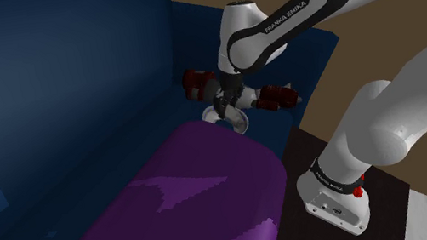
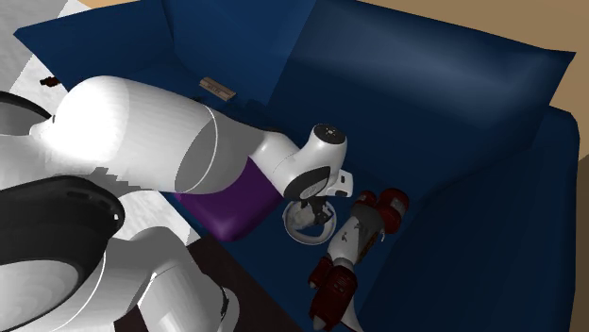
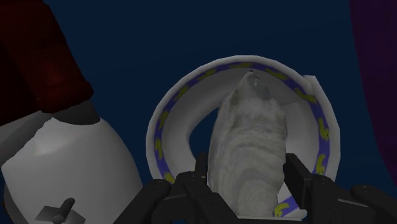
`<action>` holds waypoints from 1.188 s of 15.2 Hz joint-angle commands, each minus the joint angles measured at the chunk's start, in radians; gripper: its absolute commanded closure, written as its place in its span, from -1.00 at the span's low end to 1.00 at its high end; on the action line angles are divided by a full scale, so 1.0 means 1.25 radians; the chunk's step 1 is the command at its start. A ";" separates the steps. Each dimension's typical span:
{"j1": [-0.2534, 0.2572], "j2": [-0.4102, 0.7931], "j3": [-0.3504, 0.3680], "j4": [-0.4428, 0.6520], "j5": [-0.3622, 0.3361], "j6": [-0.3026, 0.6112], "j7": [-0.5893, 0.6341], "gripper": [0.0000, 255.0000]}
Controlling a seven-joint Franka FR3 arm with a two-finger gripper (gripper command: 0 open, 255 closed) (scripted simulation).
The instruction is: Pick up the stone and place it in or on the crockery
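A pale grey rough stone (image 3: pixel 251 153) is clasped between my black fingers (image 3: pixel 299 181); my gripper (image 3: pixel 248 177) is shut on it. Straight beyond the stone is the mouth of a white cup (image 3: pixel 159 130) with a blue rim band and yellow marks, and the stone's far tip points into it. Whether the stone touches the cup I cannot tell. In the shoulder view my gripper (image 1: pixel 229 104) hangs right over the cup (image 1: pixel 238 122) on the blue sofa seat. The second exterior view has the gripper (image 2: pixel 307 209) at the cup (image 2: pixel 304 236) too.
A red and white toy figure (image 2: pixel 354 240) lies on the seat beside the cup, and in the shoulder view the toy figure (image 1: pixel 277 95) is just behind my gripper. A purple cushion (image 1: pixel 198 203) lies close on the cup's other side. The blue sofa back (image 1: pixel 67 67) rises behind.
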 commanded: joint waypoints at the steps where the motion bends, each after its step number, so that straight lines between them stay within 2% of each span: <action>1: 0.000 0.000 0.000 0.000 0.000 0.000 0.000 1.00; 2: 0.000 0.000 0.000 0.000 0.000 0.000 0.000 1.00; 3: 0.000 0.000 0.000 0.000 0.000 0.000 0.000 -1.00; 8: 0.000 0.000 0.000 0.000 0.000 0.000 0.000 -1.00; 12: -0.005 -0.076 -0.001 0.051 -0.009 -0.126 0.006 -1.00; 18: -0.005 -0.076 -0.001 0.051 -0.009 -0.126 0.006 -1.00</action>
